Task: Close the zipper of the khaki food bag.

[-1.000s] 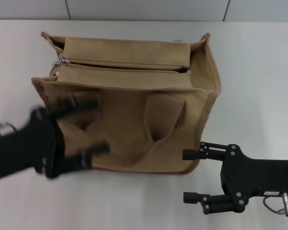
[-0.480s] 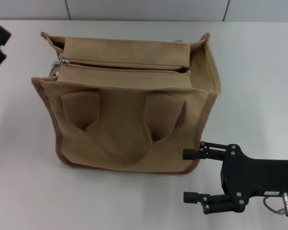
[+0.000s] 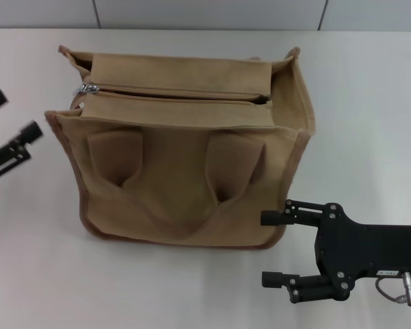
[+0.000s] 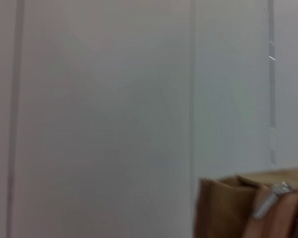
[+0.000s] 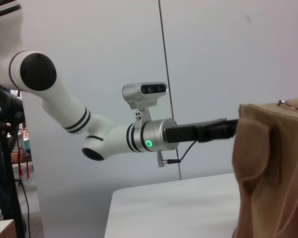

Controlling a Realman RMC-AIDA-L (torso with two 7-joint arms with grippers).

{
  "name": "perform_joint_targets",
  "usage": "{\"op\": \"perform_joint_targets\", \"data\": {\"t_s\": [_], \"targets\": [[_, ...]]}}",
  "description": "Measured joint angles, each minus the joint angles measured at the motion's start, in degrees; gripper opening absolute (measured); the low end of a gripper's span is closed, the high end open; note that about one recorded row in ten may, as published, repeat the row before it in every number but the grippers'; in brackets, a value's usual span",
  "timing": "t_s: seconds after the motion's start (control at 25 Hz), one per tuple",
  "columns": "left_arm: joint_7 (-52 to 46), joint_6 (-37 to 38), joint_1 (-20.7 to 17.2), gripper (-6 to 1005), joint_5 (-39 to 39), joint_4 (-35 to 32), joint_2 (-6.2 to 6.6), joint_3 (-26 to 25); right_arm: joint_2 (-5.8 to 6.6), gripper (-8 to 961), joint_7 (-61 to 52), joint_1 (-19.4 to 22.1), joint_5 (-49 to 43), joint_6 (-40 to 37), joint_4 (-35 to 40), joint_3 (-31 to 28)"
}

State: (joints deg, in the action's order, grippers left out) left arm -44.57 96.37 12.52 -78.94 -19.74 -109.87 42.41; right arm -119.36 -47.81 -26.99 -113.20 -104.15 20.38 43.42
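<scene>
The khaki food bag (image 3: 185, 185) stands in the middle of the white table, its looped handles lying against the near side. The zipper (image 3: 178, 94) runs along the top panel, with a narrow dark gap showing along it. Its silver pull (image 3: 89, 88) sits at the bag's left end. My left gripper (image 3: 14, 116) is open and empty, to the left of the bag and apart from it. My right gripper (image 3: 270, 249) is open and empty at the bag's near right corner. The left wrist view shows a bag corner (image 4: 228, 208) and the pull (image 4: 273, 198). The right wrist view shows the bag's side (image 5: 273, 173).
The white table (image 3: 370, 103) has bare surface on both sides of the bag. A grey panelled wall (image 3: 205, 12) runs behind it. In the right wrist view the left arm (image 5: 109, 139) reaches across toward the bag.
My left gripper was in front of the bag's near left side, swung out to the far left, and now hangs lower beside the bag's left side. The right gripper has barely shifted.
</scene>
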Motion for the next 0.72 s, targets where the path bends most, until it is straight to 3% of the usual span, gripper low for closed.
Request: {"op": "perform_joint_targets", "data": {"t_s": [0.12,0.52,0.72], "targets": [[-0.1,-0.6,1.3,796,-4.8,-2.1,-0.44,-0.2,0.01,802,0.0,-0.2,0.0,0.0,0.0,0.0],[0.0,-5.8,6.1,796,-8.5,-3.7,-0.75,-0.5,0.01,802,-0.4,-0.3,0.0,0.0,0.1,0.0],[0.6,-7.2,6.6,796,-8.1,-5.3,-1.94,-5.7,0.00,802,-0.6,-0.3,0.0,0.0,0.1,-0.1]]}}
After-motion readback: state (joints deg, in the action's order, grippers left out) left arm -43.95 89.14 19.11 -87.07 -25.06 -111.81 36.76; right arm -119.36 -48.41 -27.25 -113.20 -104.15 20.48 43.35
